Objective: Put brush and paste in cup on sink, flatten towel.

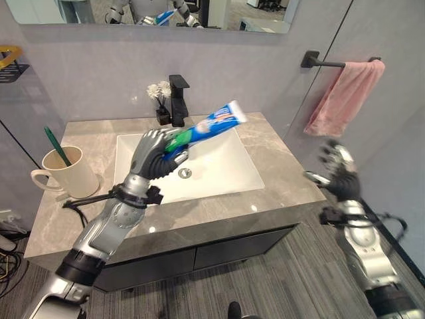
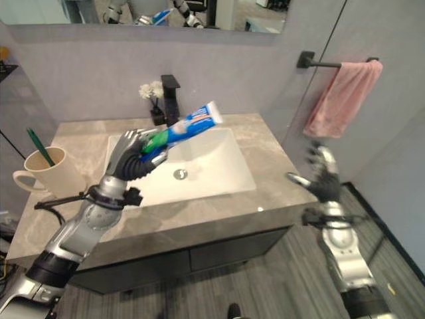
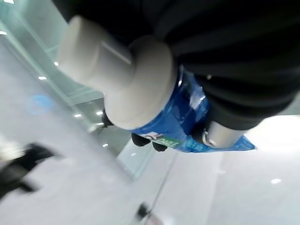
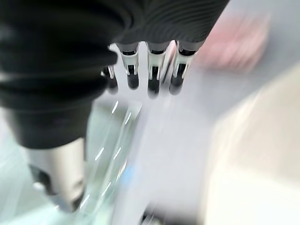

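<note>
The left hand [image 1: 154,154] grips the paste [image 1: 211,126] by its lower end, tube tilted up above the sink [image 1: 226,166]. The brush [image 1: 57,146] stands in the cup [image 1: 66,174] at the counter's [image 1: 199,209] left end. The right hand [image 1: 339,174] hovers empty, fingers spread, below the pink towel [image 1: 346,96] bunched on its bar.

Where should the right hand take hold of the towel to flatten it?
Judging by how it hangs, take the towel at its lower bunched edge, coming from below, where the open right hand is. It hangs gathered and slanted from the bar, so pulling down and sideways should spread it.
</note>
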Robot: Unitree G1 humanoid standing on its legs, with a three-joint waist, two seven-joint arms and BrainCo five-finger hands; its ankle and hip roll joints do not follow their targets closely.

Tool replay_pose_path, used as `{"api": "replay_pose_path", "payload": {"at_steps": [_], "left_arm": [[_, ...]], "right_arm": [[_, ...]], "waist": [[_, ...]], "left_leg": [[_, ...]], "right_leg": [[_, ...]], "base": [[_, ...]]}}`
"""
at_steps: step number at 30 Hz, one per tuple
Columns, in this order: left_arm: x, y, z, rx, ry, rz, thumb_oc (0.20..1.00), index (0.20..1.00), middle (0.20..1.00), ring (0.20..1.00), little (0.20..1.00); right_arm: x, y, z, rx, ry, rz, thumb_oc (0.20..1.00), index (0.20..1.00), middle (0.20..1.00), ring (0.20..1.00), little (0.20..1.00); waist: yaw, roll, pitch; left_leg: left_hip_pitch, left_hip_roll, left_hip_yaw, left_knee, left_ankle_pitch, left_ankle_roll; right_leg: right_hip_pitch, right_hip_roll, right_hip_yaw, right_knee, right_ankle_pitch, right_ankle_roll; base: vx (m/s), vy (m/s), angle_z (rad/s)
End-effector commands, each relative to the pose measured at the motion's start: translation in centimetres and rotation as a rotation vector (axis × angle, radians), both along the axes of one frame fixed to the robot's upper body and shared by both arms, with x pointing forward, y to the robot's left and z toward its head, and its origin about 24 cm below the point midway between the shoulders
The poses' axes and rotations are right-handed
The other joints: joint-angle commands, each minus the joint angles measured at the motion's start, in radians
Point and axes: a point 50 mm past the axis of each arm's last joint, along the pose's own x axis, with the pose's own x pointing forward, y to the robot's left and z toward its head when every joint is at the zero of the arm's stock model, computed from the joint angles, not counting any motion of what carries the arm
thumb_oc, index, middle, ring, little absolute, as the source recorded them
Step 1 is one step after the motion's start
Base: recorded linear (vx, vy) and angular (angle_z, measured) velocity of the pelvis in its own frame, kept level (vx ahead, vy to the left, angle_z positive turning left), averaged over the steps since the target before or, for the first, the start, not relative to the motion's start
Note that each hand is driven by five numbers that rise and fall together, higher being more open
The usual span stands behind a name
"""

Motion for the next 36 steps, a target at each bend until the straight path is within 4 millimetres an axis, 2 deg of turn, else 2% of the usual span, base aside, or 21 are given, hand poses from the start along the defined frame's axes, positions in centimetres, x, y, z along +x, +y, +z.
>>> {"api": "replay_pose_path", "payload": {"at_steps": [1,2,3,6,7,9,15,24,25,26,36], "left_arm": [[-0.1,-1.2,4.0,-0.110,-0.125,-0.107,0.200,0.200,0.200,0.200,0.200],[-0.2,-1.4,4.1,-0.117,-0.122,-0.124,0.200,0.200,0.200,0.200,0.200],[-0.2,-1.4,4.1,-0.117,-0.123,-0.123,0.200,0.200,0.200,0.200,0.200],[-1.0,-1.5,3.7,-0.139,-0.098,-0.166,0.200,0.200,0.200,0.200,0.200],[-1.0,-1.5,3.7,-0.138,-0.098,-0.164,0.200,0.200,0.200,0.200,0.200],[-1.5,-1.2,3.1,-0.134,-0.076,-0.173,0.200,0.200,0.200,0.200,0.200],[-2.7,-0.6,2.5,-0.149,-0.048,-0.188,0.200,0.200,0.200,0.200,0.200],[-2.9,-0.3,1.2,-0.150,0.022,-0.181,0.200,0.200,0.200,0.200,0.200],[-2.9,-0.3,0.8,-0.163,0.046,-0.183,0.200,0.200,0.200,0.200,0.200],[-2.9,-0.2,0.6,-0.162,0.057,-0.179,0.200,0.200,0.200,0.200,0.200],[-2.8,0.1,-0.5,-0.157,0.105,-0.147,0.200,0.200,0.200,0.200,0.200]], "right_arm": [[1.6,4.7,5.2,0.177,-0.115,0.260,1.000,1.000,1.000,1.000,1.000],[1.8,5.7,5.5,0.214,-0.114,0.292,1.000,1.000,1.000,1.000,1.000],[1.8,5.7,5.5,0.214,-0.115,0.293,1.000,1.000,1.000,1.000,1.000],[1.9,9.0,7.2,0.306,-0.141,0.420,1.000,1.000,1.000,1.000,1.000],[1.9,9.0,7.2,0.307,-0.141,0.422,1.000,1.000,1.000,1.000,1.000],[1.5,10.4,8.9,0.398,-0.195,0.496,1.000,1.000,1.000,1.000,1.000],[0.2,11.4,11.4,0.501,-0.315,0.542,1.000,1.000,1.000,1.000,1.000],[-0.4,12.3,12.4,0.565,-0.330,0.604,1.000,1.000,1.000,1.000,1.000],[-0.4,12.5,12.1,0.593,-0.310,0.617,0.875,0.875,0.875,0.875,0.875],[-0.3,12.6,12.1,0.598,-0.302,0.623,0.200,0.200,0.200,0.200,0.200],[-0.3,12.9,11.1,0.683,-0.240,0.632,0.200,0.200,0.200,0.200,0.200]], "waist": [[0.059,0.020,0.021],[0.064,0.022,0.022],[0.063,0.021,0.022],[0.088,0.028,0.022],[0.085,0.027,0.022],[0.105,0.033,0.029],[0.133,0.036,0.035],[0.158,0.033,0.046],[0.163,0.032,0.050],[0.164,0.030,0.049],[0.182,0.022,0.052]], "left_leg": [[0.080,0.009,-0.002,0.010,-0.010,0.002],[0.078,0.010,-0.005,0.010,-0.007,0.002],[0.076,0.009,-0.005,0.009,-0.003,0.002],[0.069,0.010,-0.018,0.007,0.005,0.001],[0.069,0.010,-0.019,0.007,0.006,0.001],[0.069,0.011,-0.029,0.007,0.005,-0.001],[0.049,0.009,-0.055,0.005,0.012,0.000],[0.025,0.008,-0.083,0.005,0.017,-0.002],[0.020,0.007,-0.089,0.005,0.015,-0.002],[0.016,0.007,-0.092,0.005,0.016,-0.001],[-0.002,0.001,-0.105,0.005,0.016,0.004]], "right_leg": [[0.047,-0.033,-0.025,0.065,-0.061,0.063],[0.050,-0.034,-0.031,0.063,-0.061,0.061],[0.047,-0.034,-0.032,0.062,-0.058,0.060],[0.057,-0.037,-0.050,0.056,-0.058,0.054],[0.058,-0.037,-0.051,0.055,-0.058,0.054],[0.075,-0.039,-0.069,0.052,-0.063,0.052],[0.083,-0.046,-0.102,0.048,-0.060,0.048],[0.089,-0.051,-0.134,0.045,-0.054,0.049],[0.088,-0.054,-0.140,0.045,-0.052,0.049],[0.087,-0.055,-0.142,0.045,-0.052,0.050],[0.079,-0.063,-0.153,0.042,-0.042,0.054]], "base": [[-0.01,-0.013,0.08],[-0.01,-0.008,0.07],[-0.01,-0.006,0.09],[0.01,-0.006,0.21],[0.02,-0.010,0.19],[0.02,-0.008,0.15],[0.01,-0.005,0.19],[0.00,0.001,0.14],[-0.01,0.014,0.13],[-0.01,0.015,0.12],[0.00,0.012,0.04]]}}
